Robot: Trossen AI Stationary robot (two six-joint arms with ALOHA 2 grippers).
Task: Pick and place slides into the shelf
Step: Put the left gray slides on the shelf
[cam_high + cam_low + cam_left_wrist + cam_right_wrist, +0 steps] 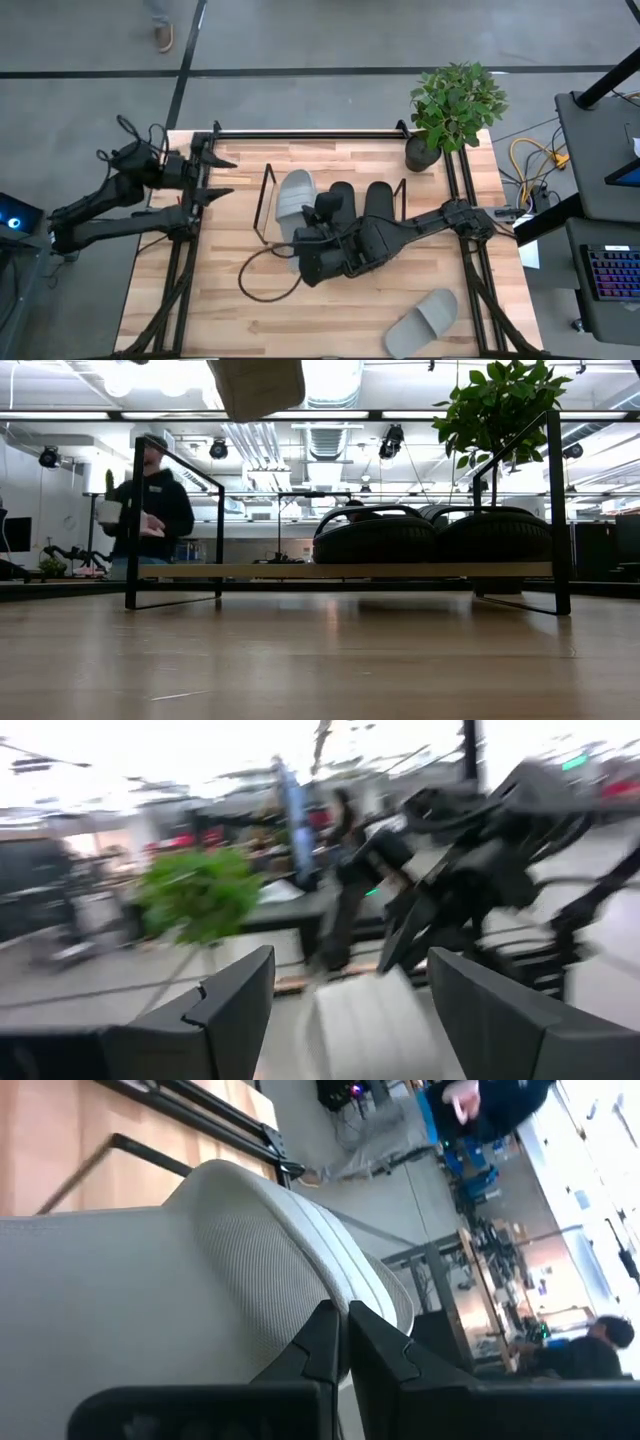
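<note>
My right gripper point(303, 228) is shut on a light grey slide point(295, 195) and holds it in the air over the left part of the shelf point(266, 205). In the low view that slide point(255, 385) shows at the top, well above the shelf board point(250, 571). Two black slides point(340, 200) point(378, 198) rest sole-down, side by side, on the right part of the board point(375, 540) point(490, 535). A second grey slide point(425, 320) lies flat on the table near the front right. My left gripper point(222, 177) is open at the table's left edge, with nothing between its fingers point(230, 1010). My right gripper pinches the grey slide between its two shut fingers point(322, 1342), at the edge of the broad ribbed strap point(335, 1285). It comes at the slide from the table's near right side. The slide is lifted clear, above the shelf's left end.
A potted plant point(455, 105) stands at the far right corner. A dark cable point(265, 278) on my right arm loops above the table in front of the shelf. A black rail frame point(300, 134) borders the table. A person point(150, 510) stands beyond the far edge.
</note>
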